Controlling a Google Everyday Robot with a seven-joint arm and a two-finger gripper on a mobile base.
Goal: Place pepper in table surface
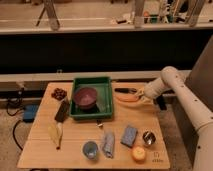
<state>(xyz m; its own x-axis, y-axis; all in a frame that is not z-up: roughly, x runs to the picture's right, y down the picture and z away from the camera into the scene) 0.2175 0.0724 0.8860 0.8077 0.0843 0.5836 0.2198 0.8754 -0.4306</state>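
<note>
My gripper (134, 93) sits low over the right part of the table surface (80, 134), just right of the green tray (105, 100), with my white arm (175, 85) reaching in from the right edge. The one pepper (127, 98) lies stretched out just beside the tray's right wall, its pointed end toward the tray and its thicker end at my gripper. It looks to be at the level of the wood, but I cannot tell whether it rests there or whether my fingers are closed on it.

Counting what else is on the tabletop: one green tray holding one purple bowl (85, 97); one cluster of small dark red fruit (59, 93) at the back left; one dark flat packet (62, 111) beside the tray's left wall; one pale yellow corn-like item (55, 134) near the left front. Along the front stand one small blue cup (90, 149), one grey-blue folded cloth (107, 144), one blue sponge (129, 135), one round orange fruit (138, 153) and one small metal cup (148, 138).
</note>
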